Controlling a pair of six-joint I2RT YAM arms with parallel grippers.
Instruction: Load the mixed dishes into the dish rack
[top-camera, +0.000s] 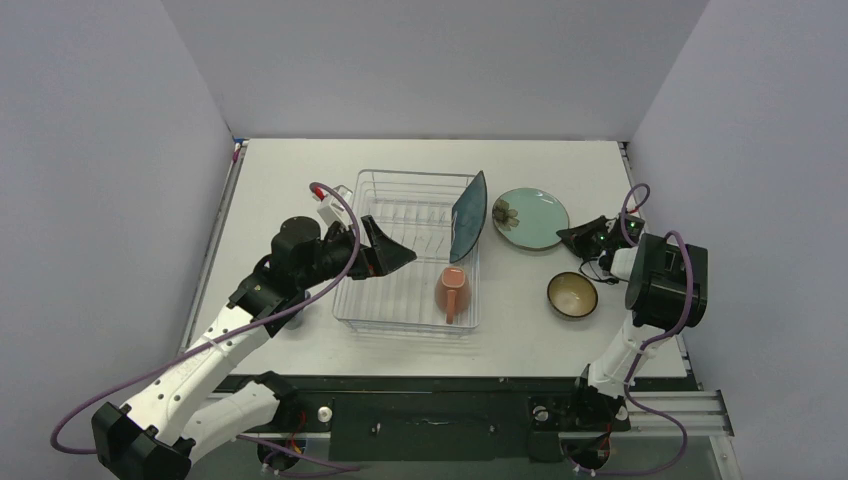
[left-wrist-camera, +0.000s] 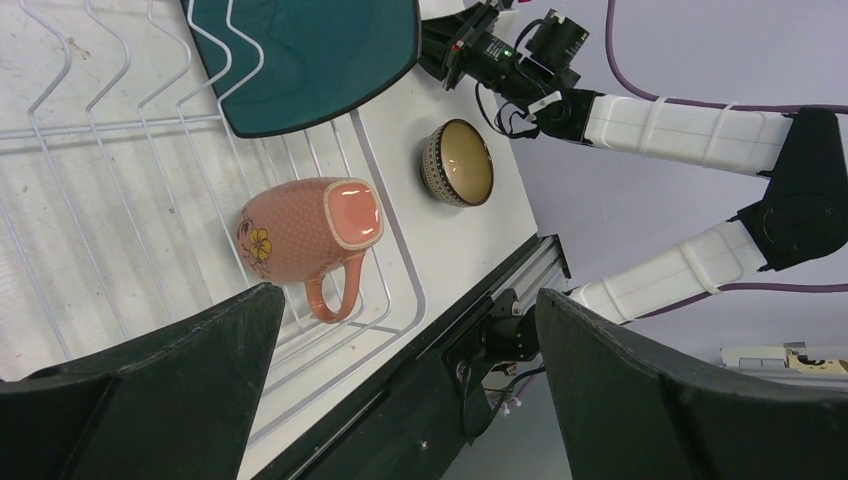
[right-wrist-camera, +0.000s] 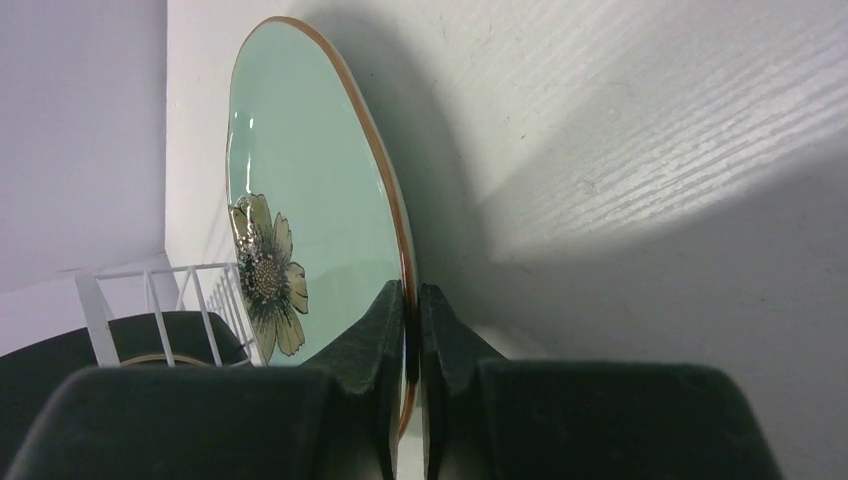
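The silver wire dish rack stands mid-table. A dark teal squarish plate stands upright in its right side. A salmon-orange mug stands upside down in the rack's near right corner. My left gripper is open and empty above the rack, left of the mug. The pale teal round plate with a flower mark lies right of the rack. My right gripper is shut on its near right rim. The brown bowl sits on the table by the right arm. The grey-blue mug is partly in view left of the rack, beneath my left arm.
Grey walls close in the table on the left, back and right. The right arm's forearm and cables hang just right of the bowl. The rack's upright prongs fill its left and middle part.
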